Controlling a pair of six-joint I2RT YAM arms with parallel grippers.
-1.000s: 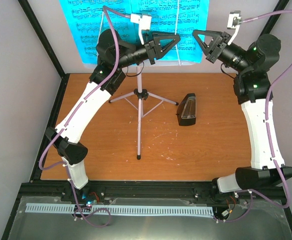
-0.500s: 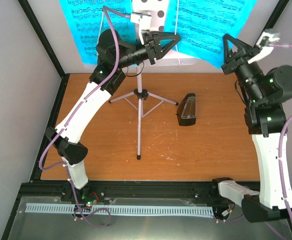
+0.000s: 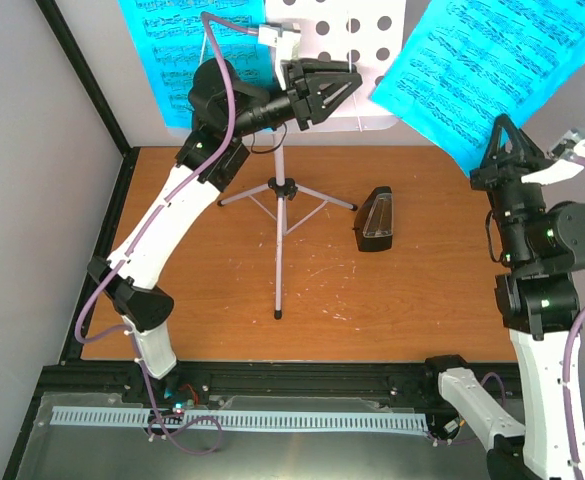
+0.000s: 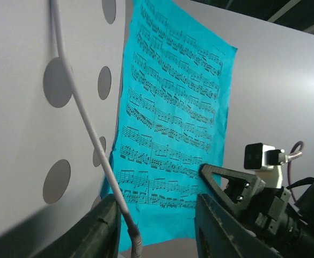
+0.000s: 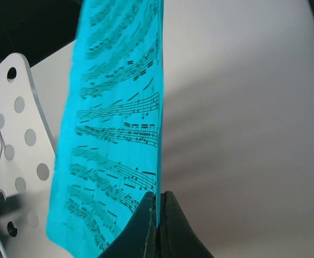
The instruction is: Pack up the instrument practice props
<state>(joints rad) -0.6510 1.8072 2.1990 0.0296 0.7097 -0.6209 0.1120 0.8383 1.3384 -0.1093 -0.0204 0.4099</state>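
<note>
1. Right wrist view: your right gripper (image 5: 158, 201) is clamped on the bottom edge of 1 cyan sheet-music page (image 5: 114, 123), held up to the right of the music stand (image 3: 347, 40).
2. Your left gripper (image 4: 157, 226) has its jaws parted at the stand's desk, with the wire retainer (image 4: 87, 123) running between them.
3. You have a 2nd cyan page (image 3: 177, 50) at the desk's left side; the metronome (image 3: 376, 220) stands on the table (image 3: 172, 300), right of the tripod.

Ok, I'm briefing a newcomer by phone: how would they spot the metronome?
Find the orange-brown wooden tabletop. Right of the white tripod music stand sits a small black pyramid metronome with a clear front, the only squat dark thing there.
</note>
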